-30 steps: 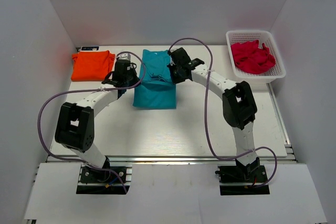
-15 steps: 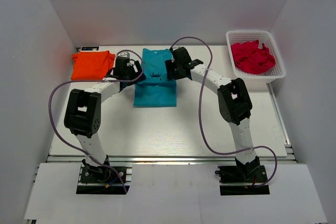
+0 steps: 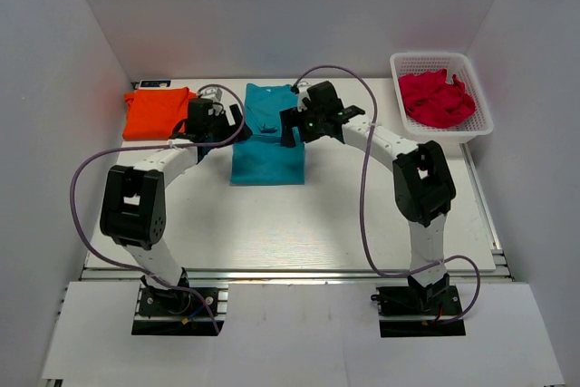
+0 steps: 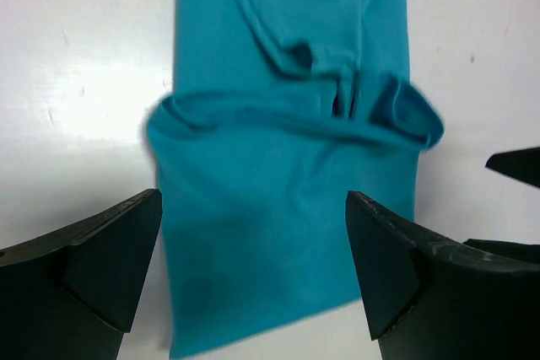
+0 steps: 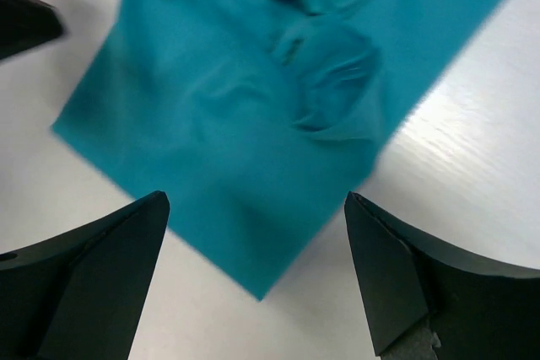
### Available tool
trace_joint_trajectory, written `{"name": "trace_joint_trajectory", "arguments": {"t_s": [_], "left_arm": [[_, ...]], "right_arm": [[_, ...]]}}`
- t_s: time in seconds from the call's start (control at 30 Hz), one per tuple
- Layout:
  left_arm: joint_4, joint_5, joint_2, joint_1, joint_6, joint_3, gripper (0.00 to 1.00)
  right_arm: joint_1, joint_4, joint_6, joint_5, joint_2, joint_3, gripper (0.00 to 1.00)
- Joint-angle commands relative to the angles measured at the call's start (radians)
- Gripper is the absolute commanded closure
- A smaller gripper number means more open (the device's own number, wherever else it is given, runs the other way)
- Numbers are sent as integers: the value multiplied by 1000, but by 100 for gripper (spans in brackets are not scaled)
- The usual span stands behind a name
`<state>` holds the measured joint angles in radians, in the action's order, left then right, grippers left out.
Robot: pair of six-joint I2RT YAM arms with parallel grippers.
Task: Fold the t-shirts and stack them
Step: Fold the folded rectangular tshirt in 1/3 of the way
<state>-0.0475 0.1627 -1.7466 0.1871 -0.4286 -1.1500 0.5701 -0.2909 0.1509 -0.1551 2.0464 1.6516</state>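
The left gripper point(image 4: 253, 200) and right gripper point(image 5: 256, 200) have just sprung wide, releasing the teal shirt point(image 3: 267, 147), now lying folded on the table point(image 3: 362, 224), right of the orange shirt point(image 3: 159, 111); stacking likely comes next

Both arms rise from their bases at the near edge and reach forward and inward. The left arm point(image 3: 131, 210) bends at a raised elbow, and its pale forearm runs up and to the right to the left claw point(image 3: 222, 122), which points rightward and down. The right arm point(image 3: 421, 183) climbs from its base, bends high, and stretches its forearm leftward to the right claw point(image 3: 292, 126). The two claws face each other, near yet apart. In the left wrist view the dark fingers point(image 4: 93, 250) stand spread wide with nothing gripped between them. The right wrist view shows its fingers point(image 5: 93, 267) the same way. A purplish cable point(image 3: 86, 174) loops along each arm.
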Motion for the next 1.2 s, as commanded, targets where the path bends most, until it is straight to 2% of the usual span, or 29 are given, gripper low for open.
{"name": "trace_joint_trajectory", "arguments": {"t_s": [0.0,0.13,0.37,0.67,0.8,0.97,1.0,1.07,1.1,1.13,1.17], "left_arm": [[0,80,113,12,34,90,0],[0,142,174,22,44,193,0],[-58,106,329,12,21,349,0],[-138,46,414,3,-2,372,0],[-149,46,414,3,-2,381,0],[-111,46,369,3,7,391,0],[-95,46,346,3,16,391,0],[-72,37,322,21,16,391,6],[-72,53,308,22,27,391,8],[-55,64,296,22,27,391,14],[-34,76,268,22,27,391,16]], "right_arm": [[40,64,-63,-188,-72,-65,10],[60,116,-44,-257,-29,-66,10],[48,200,62,-271,156,108,10],[-18,271,171,-74,345,323,10],[-38,315,176,-124,325,321,10],[-35,292,118,-166,195,196,10],[-38,292,111,-161,140,80,10],[-36,298,134,-133,46,-10,10],[-42,306,151,-136,-41,-139,10],[-42,308,157,-135,-66,-182,10],[-44,302,157,-130,-92,-218,10]]}}
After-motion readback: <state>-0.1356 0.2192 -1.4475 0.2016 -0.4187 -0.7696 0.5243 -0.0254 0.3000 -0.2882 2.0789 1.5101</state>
